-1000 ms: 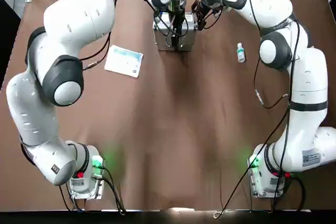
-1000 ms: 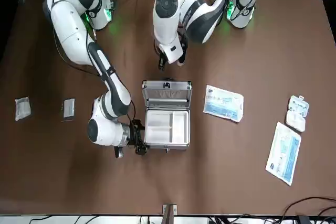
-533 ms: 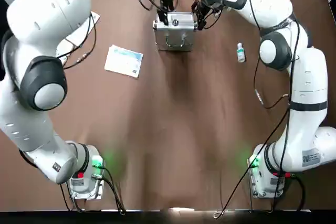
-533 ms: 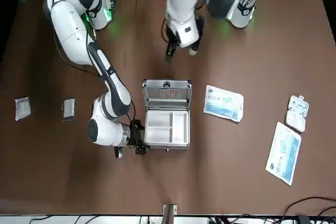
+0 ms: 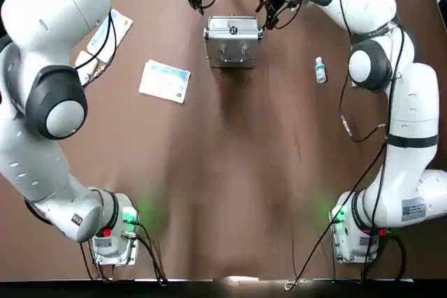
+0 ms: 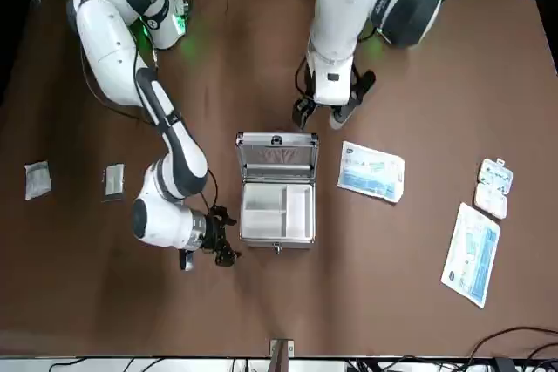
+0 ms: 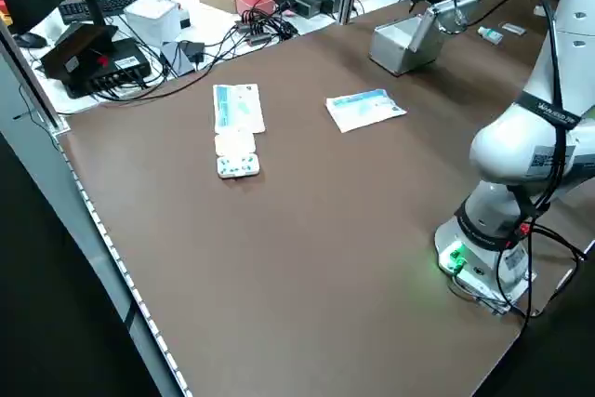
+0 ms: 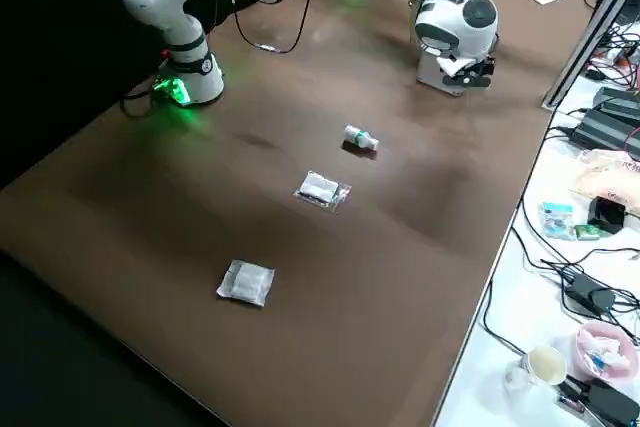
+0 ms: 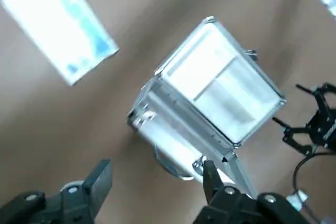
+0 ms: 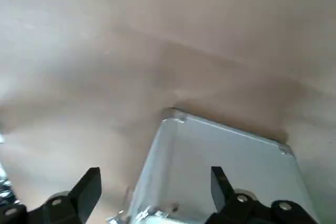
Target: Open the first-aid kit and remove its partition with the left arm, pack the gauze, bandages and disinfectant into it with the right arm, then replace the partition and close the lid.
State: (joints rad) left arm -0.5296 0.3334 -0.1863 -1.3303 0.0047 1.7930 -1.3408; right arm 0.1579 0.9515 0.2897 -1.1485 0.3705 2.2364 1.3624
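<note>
— Where are the grippers?

— The left gripper (image 6: 321, 117) hangs raised on the robot's side of the first-aid kit (image 6: 276, 206), fingers spread wide with nothing between them. The right gripper (image 6: 216, 246) sits just beside the kit's right wall, also wide open and empty.

— And the partition?

— The partition (image 6: 277, 210) lies flat in the open kit, its long side running across the table. The lid (image 6: 277, 152) stands upright on the robot's side.

— Do all views show that?

— No. The top view shows only the lid's outer face, which hides the partition; the front view looks straight into it.

— The disinfectant?

— The disinfectant (image 5: 320, 70) lies on the table well right of the kit, cap pointing away from the robot. The right arm hides it in the front view.
</note>
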